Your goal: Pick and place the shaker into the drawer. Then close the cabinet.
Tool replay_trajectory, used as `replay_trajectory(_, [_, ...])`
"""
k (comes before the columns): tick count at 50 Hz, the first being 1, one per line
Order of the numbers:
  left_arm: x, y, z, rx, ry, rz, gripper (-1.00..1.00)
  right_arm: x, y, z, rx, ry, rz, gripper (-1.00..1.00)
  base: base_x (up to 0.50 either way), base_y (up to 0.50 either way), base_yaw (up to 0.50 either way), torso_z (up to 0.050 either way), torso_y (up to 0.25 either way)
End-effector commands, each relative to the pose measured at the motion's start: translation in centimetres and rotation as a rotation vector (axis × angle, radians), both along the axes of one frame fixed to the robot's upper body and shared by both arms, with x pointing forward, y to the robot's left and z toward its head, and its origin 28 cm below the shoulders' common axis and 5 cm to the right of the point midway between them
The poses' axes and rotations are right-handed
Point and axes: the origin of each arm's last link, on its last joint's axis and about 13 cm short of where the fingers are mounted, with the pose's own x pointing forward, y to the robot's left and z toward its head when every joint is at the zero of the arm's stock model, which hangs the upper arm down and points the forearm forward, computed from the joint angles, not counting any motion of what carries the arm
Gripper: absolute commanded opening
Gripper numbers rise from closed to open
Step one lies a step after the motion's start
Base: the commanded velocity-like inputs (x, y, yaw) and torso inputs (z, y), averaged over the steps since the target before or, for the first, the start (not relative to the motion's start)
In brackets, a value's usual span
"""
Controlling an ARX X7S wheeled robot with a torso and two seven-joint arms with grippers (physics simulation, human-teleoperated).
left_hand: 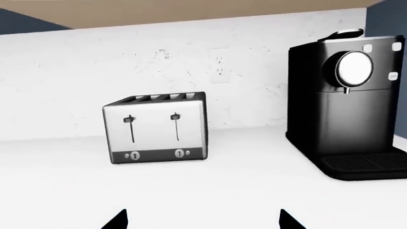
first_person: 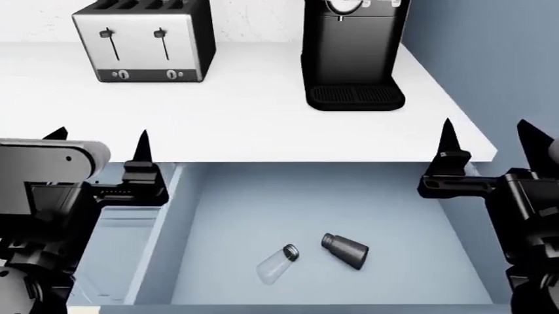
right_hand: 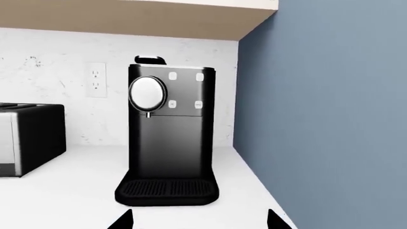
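Since shaker (first_person: 277, 263) lies in drawer (first_person: 349, 196): push front shut squarely, slow.
L hand (first_person: 99, 140): fingers apart, empty.
R hand (first_person: 487, 132): fingers apart, empty.

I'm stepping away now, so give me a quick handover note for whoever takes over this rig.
Left gripper: open, empty, above the counter edge.
Right gripper: open, empty, above the counter edge.
Drawer is pulled open. Two shakers lie on their sides inside: a clear one with a silvery top and a dark one.
Done: shaker looks placed.
Left: push the drawer shut.
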Motion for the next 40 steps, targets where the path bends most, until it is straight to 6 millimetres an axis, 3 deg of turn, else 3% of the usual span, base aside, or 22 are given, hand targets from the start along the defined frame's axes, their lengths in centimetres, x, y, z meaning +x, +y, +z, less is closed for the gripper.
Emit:
replay_trajectory(1, [-0.08,0.18,-0.22,0.001,-0.005,0.008,1.00,0.09,0.01,-0.47,0.001,0.004,-0.011,1.00,0.00,0.42,0.00,0.000,0.000])
replay_trajectory(40, [-0.18,0.02,-0.19,-0.012,0.001,-0.013,1.00,0.02,0.05,-0.49,0.014,0.010,-0.016,1.00,0.00,0.41,0.00,0.000,0.000])
